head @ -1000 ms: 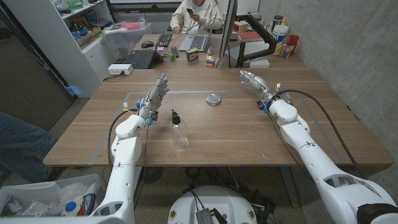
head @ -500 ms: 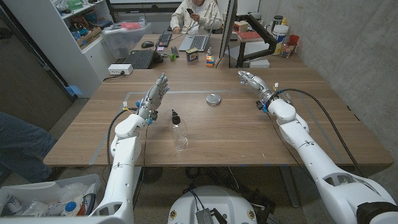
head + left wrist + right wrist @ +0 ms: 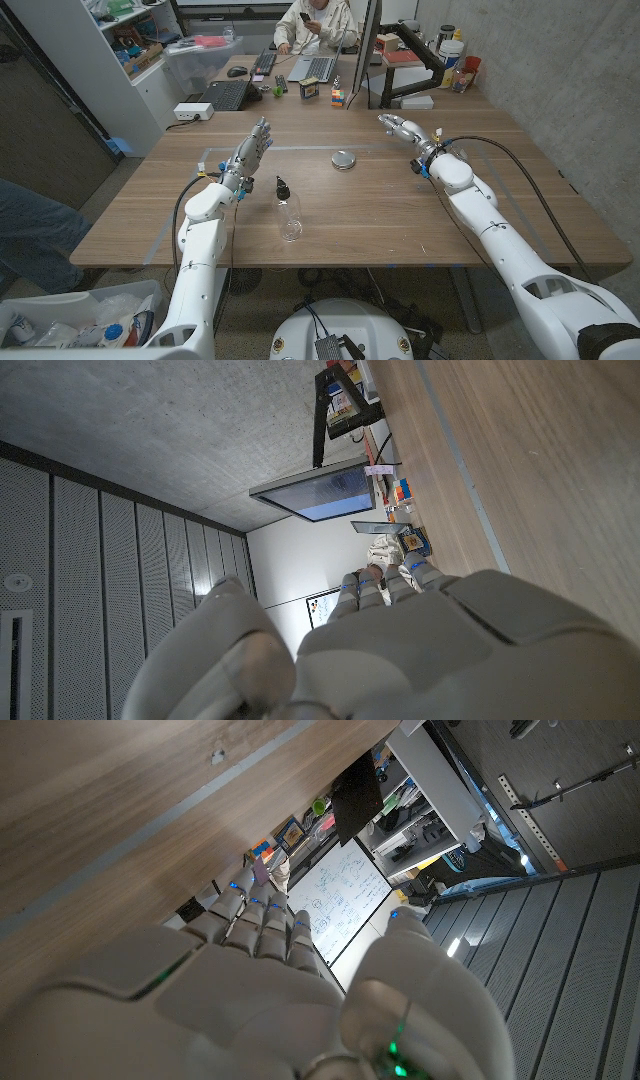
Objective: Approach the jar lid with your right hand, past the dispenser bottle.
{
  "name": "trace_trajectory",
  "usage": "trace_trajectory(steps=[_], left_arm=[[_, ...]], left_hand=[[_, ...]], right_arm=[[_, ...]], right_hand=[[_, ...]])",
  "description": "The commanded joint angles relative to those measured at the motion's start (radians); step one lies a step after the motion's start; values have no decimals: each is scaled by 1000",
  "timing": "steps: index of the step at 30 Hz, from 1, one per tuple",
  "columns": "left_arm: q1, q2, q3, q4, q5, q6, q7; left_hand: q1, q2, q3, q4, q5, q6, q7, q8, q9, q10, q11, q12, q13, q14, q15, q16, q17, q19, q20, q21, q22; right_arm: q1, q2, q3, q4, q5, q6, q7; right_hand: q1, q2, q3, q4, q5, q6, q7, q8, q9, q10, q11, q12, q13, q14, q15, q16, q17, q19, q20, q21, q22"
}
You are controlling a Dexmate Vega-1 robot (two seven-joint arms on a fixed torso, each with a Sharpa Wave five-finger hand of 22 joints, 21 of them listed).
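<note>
A round metal jar lid point(image 3: 344, 159) lies on the wooden table point(image 3: 380, 210) at its middle back. A clear dispenser bottle point(image 3: 288, 210) with a black nozzle stands nearer the front, left of the lid. My right hand point(image 3: 405, 130) hovers to the right of the lid, fingers extended and apart, holding nothing; its back fills the right wrist view point(image 3: 250, 1000). My left hand point(image 3: 250, 155) is raised to the left of the bottle, fingers straight, empty; its back shows in the left wrist view point(image 3: 400, 650).
A person point(image 3: 312, 22) sits behind the table at a laptop point(image 3: 315, 68). A keyboard point(image 3: 225, 95), a monitor point(image 3: 366, 50), a colour cube point(image 3: 339, 98) and small items line the back edge. Shelving point(image 3: 120, 60) stands at the left.
My right hand has moved slightly left, toward the lid. The left hand, bottle and lid have stayed in place.
</note>
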Motion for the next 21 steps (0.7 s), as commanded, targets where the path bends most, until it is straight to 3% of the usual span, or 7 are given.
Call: trace_trajectory(steps=[1, 4, 12, 21], left_arm=[[-4, 3, 1, 11, 2, -3, 2], [-4, 2, 0, 13, 2, -2, 4], [-4, 1, -1, 11, 2, 5, 4], [-4, 2, -1, 13, 3, 2, 2]], left_hand=[[1, 12, -4, 0, 8, -2, -3, 5, 3, -9, -4, 7, 3, -9, 2, 5, 2, -60, -24, -3, 2], [1, 12, -5, 0, 8, -2, -4, 5, 3, -10, -4, 6, 3, -11, 2, 5, 2, -60, -23, -5, 2], [2, 13, -6, -1, 8, -2, -3, 5, 3, -11, -3, 6, 3, -12, 4, 5, 2, -60, -22, -7, 2], [2, 14, -8, -1, 8, -1, -2, 5, 3, -11, -3, 6, 3, -13, 3, 4, 2, -59, -22, -10, 2]], right_arm=[[29, 1, -25, 39, -24, 43, -10], [42, 6, -32, 69, -26, 79, -13], [61, 4, -49, 94, -60, 117, -28], [53, -3, -69, 48, -136, 68, -73]], right_hand=[[-2, -3, 2, -2, 14, -5, -12, 4, 2, 6, -13, 1, 4, 12, -21, 0, 3, 18, -17, -11, 2], [-7, -5, -2, -2, 20, -34, -19, -3, 2, 6, -25, 0, 4, 27, -37, 4, 3, 52, -26, -9, 2], [-13, -5, -6, -1, 29, -74, -32, -7, 2, -6, -42, -6, 3, 46, -55, 7, 3, 86, -40, -12, 1], [-18, -7, -10, -1, 37, -89, -47, -5, 2, -13, -54, -8, 3, 56, -71, 8, 3, 101, -55, -17, 0]])
